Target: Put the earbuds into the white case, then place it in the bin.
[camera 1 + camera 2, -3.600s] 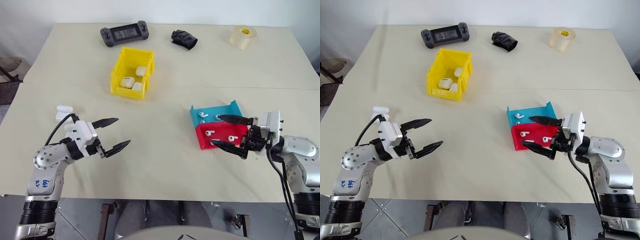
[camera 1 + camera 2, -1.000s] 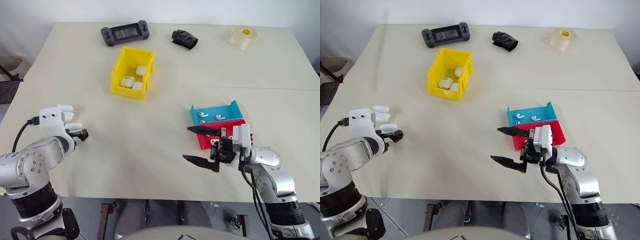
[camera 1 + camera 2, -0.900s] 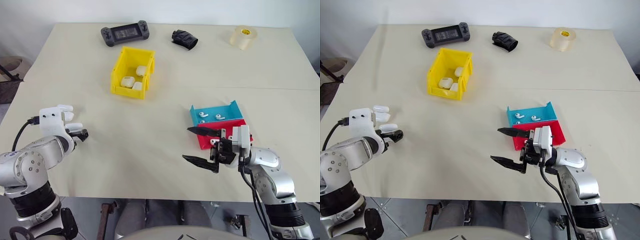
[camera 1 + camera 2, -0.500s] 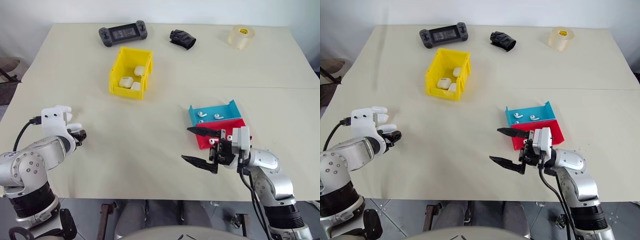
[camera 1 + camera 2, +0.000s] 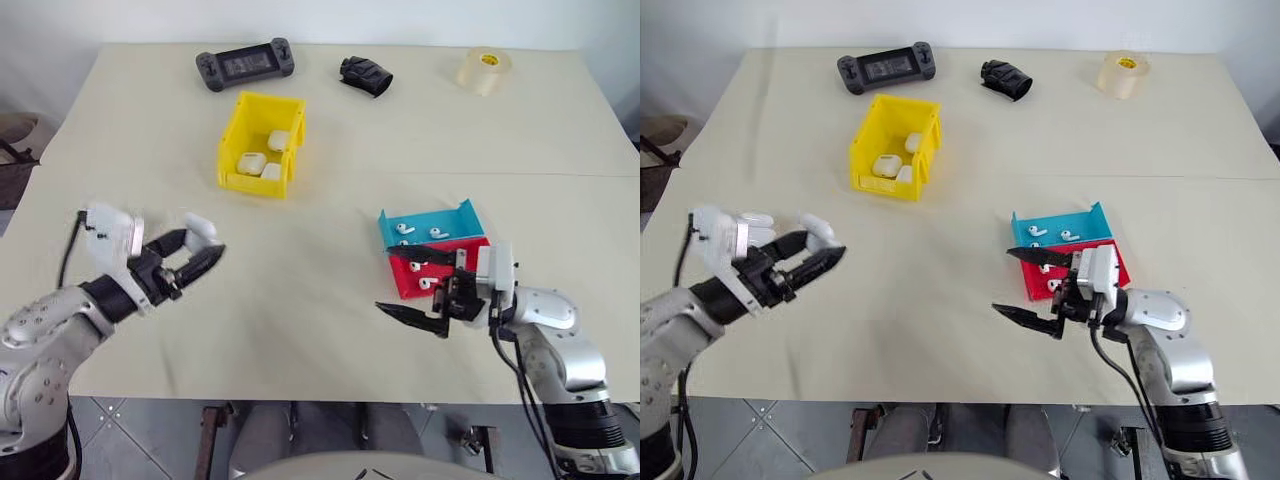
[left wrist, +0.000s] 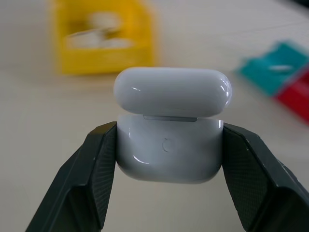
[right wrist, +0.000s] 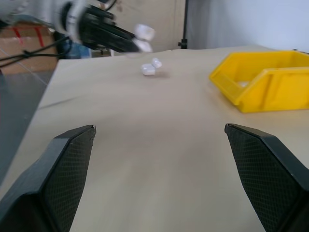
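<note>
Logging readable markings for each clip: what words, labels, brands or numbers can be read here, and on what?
None can be read.
Tape roll: a small dark label on top, too small to read.
Handheld game console: screen shows nothing legible.
White case: only a plain round button, no text.

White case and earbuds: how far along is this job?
Done: three cases lie in the yellow bin. In hand: the left hand grips a white case, its lid ajar. Left: the open right hand must take earbuds from the trays, fill the case, then bin it.
</note>
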`<act>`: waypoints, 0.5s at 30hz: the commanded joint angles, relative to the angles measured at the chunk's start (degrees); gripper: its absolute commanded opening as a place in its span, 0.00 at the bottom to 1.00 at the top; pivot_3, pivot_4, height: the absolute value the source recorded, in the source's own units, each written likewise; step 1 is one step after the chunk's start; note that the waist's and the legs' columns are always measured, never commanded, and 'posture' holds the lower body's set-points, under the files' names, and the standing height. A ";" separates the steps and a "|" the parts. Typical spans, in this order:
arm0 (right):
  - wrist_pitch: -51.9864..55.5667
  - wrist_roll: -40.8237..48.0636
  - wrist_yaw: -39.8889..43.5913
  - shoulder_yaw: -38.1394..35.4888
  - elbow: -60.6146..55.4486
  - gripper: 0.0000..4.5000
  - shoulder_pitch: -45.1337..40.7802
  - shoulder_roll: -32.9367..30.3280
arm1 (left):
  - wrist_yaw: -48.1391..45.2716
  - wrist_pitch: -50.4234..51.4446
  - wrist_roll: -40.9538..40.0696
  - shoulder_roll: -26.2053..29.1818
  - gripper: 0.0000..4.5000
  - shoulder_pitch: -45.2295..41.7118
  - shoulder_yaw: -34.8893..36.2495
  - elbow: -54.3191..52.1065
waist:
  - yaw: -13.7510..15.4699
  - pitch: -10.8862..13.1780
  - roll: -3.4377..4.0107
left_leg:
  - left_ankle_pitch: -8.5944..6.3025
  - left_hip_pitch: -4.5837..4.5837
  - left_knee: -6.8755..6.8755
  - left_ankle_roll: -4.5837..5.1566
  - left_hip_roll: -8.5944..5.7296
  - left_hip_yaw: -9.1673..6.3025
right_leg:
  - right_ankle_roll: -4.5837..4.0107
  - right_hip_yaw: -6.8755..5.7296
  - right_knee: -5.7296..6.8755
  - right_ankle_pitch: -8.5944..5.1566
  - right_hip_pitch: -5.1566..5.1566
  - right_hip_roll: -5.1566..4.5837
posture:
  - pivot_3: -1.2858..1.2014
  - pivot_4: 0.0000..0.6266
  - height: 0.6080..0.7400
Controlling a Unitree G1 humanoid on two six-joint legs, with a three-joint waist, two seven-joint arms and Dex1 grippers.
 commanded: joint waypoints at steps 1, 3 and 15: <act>0.73 1.86 -0.47 -5.65 -1.69 1.00 1.67 -3.20 | -15.35 -14.94 1.00 -1.38 0.63 -0.93 -4.81 2.67 | 0.68 0.03 0.08 | 0.01 0.04 0.01 0.02 -0.03 0.00 | -0.01 -0.04 -0.06 -0.01 0.09 -0.03 | 0.52 0.24 1.00; 1.25 2.11 -1.03 -7.88 -2.31 1.00 3.13 -4.60 | -19.83 -20.25 1.46 -3.60 0.63 -2.70 -7.94 6.22 | 1.32 0.03 0.15 | 0.01 0.10 0.01 0.06 -0.06 0.02 | -0.01 -0.04 -0.26 -0.01 0.29 -0.05 | 0.52 0.24 1.00; 1.30 2.36 -1.87 -26.11 -7.12 1.00 23.01 -9.69 | -33.04 -43.38 11.35 -18.03 0.63 -12.06 -27.54 23.81 | 1.15 0.04 0.12 | -0.08 0.10 0.16 0.38 -0.12 0.04 | 0.23 -0.16 -0.14 0.12 0.45 -0.04 | 0.52 0.24 1.00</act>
